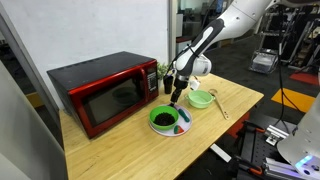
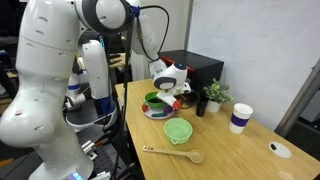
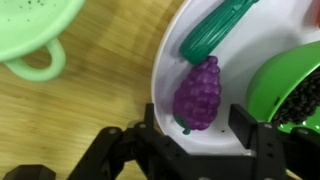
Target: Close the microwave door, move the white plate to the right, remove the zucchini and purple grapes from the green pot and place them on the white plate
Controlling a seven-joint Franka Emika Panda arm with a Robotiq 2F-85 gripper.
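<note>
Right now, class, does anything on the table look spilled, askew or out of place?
Nothing is spilled or damaged. One oddity: the bright green bowl sits on the white plate, crowding the purple grapes and zucchini lying beside it.

Gripper (image 3: 195,118) downward, jaws wide apart

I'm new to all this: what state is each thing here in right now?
microwave door: shut.
green pot: upright, the part in view empty.
white plate: flat on the table, carrying food and a bowl.
zucchini: lying on the plate.
purple grapes: lying on the plate, not gripped.
green bowl: upright on the plate, dark contents inside.
gripper: open, fingers either side of the grapes.
</note>
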